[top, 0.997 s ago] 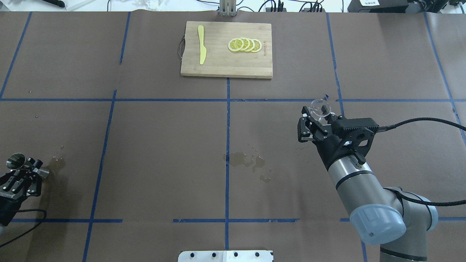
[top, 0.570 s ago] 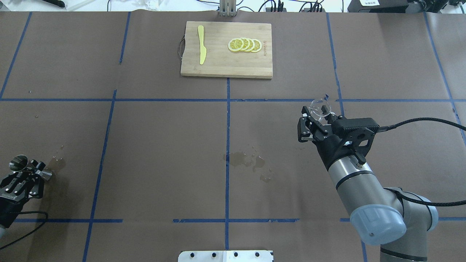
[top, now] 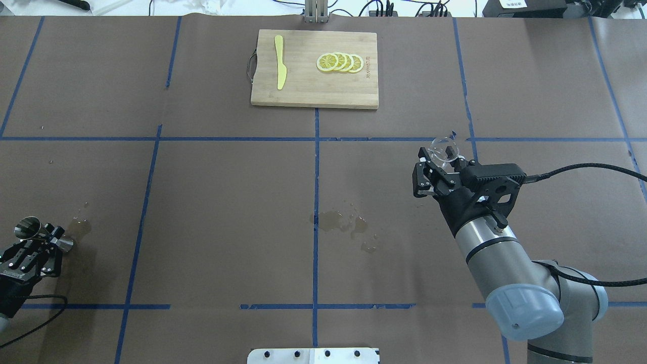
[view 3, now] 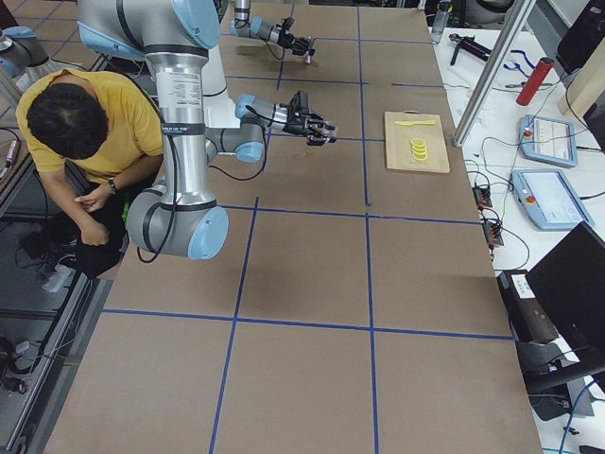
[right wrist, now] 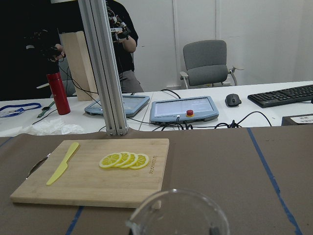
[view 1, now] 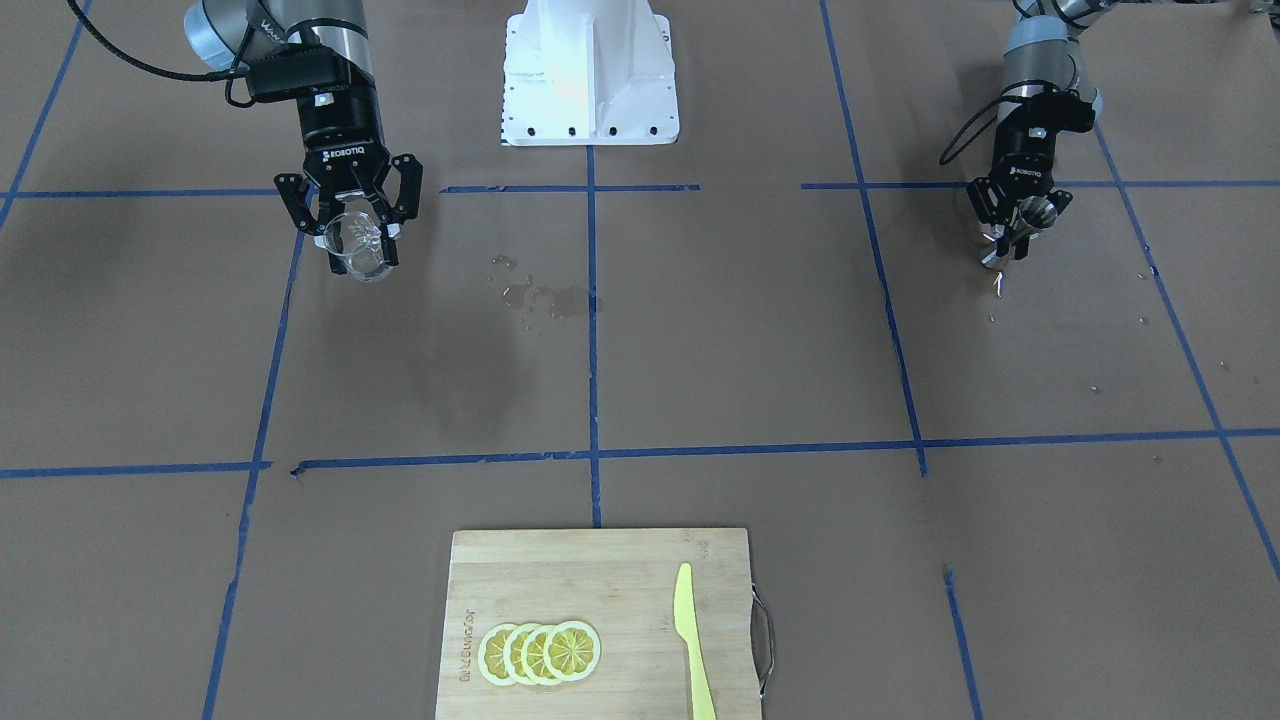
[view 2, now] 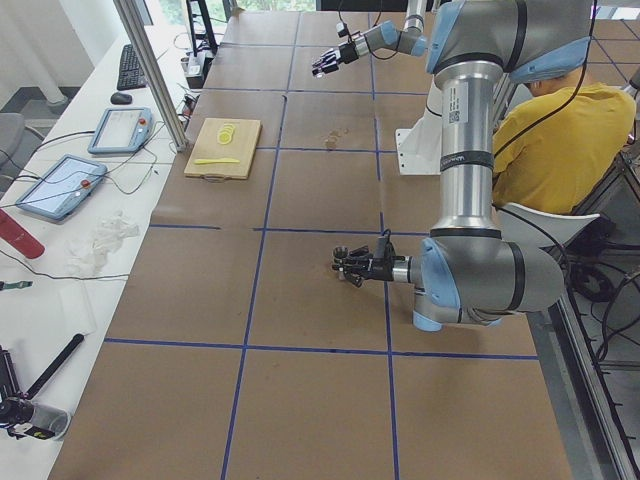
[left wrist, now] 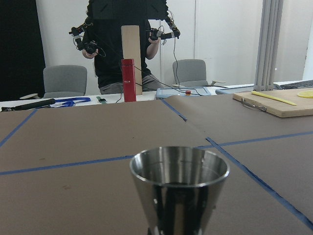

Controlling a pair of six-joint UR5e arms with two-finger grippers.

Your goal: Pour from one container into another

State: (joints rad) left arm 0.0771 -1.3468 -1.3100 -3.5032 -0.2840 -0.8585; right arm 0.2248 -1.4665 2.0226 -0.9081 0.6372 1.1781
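Note:
A clear glass cup [top: 445, 149] hangs above the table right of centre, and my right gripper [top: 442, 161] is shut on it. The front-facing view shows that cup [view 1: 360, 255] tilted between the right gripper's [view 1: 352, 232] fingers. Its rim [right wrist: 178, 215] fills the bottom of the right wrist view. At the table's far left, my left gripper [top: 48, 236] is shut on the waist of the steel jigger [top: 28, 227], which leans sideways. The left wrist view shows the jigger's wide cone [left wrist: 179, 188] close up. The jigger [view 1: 1033, 212] sits low over the table in the left gripper [view 1: 1010, 232].
A wooden cutting board [top: 313, 91] at the table's far side carries a yellow knife [top: 279, 68] and lemon slices [top: 339, 62]. A wet spill [top: 338, 222] marks the table's centre. Small drops [top: 81, 220] lie near the jigger. The white base plate [top: 313, 355] is at the near edge.
My left gripper with the jigger has shifted slightly toward the robot and to the right. The right arm and the glass cup have stayed still.

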